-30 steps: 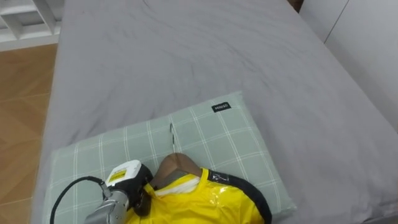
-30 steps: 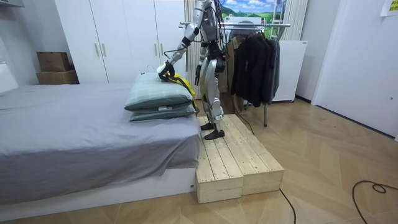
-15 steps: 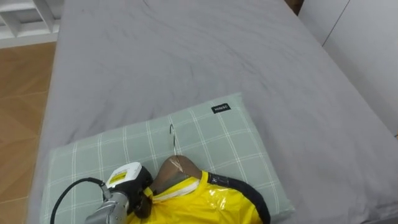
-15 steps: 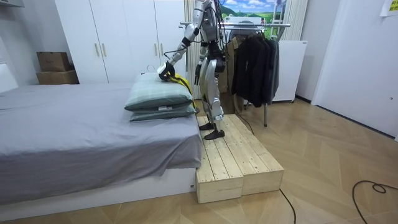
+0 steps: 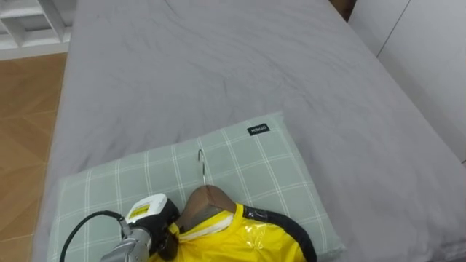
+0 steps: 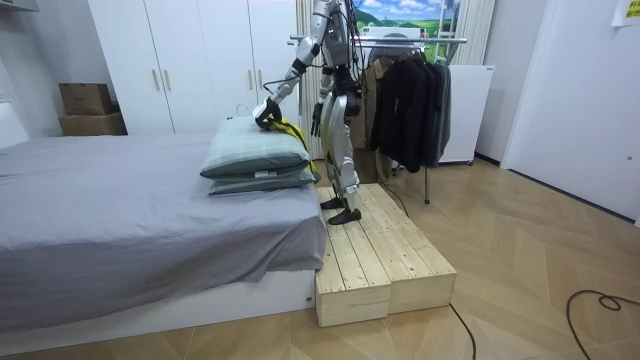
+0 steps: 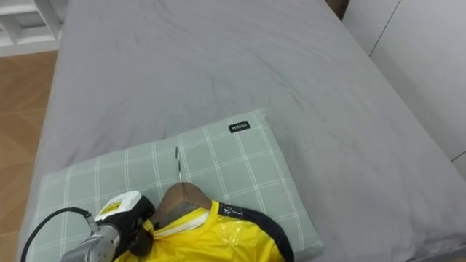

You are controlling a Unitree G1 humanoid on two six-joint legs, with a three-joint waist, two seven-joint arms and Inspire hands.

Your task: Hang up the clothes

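Yellow shirt (image 5: pixel 244 240) already on its wooden hanger (image 5: pixel 206 204), lying on the checked pillow (image 5: pixel 247 164) on the bed (image 5: pixel 218 65). My left hand (image 5: pixel 149 231) is at the hanger's shoulder; can't tell whether it grips. Lifting and carrying to the clothes rack (image 6: pixel 420 41) behind me remain, I judge.

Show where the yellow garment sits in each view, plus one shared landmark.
Left eye view: yellow garment at the bottom edge, centre.
Right eye view: garment at the bottom edge, slightly left.
Room view: garment upper left of centre, on the checked pillow.
Shared landmark: that pillow.
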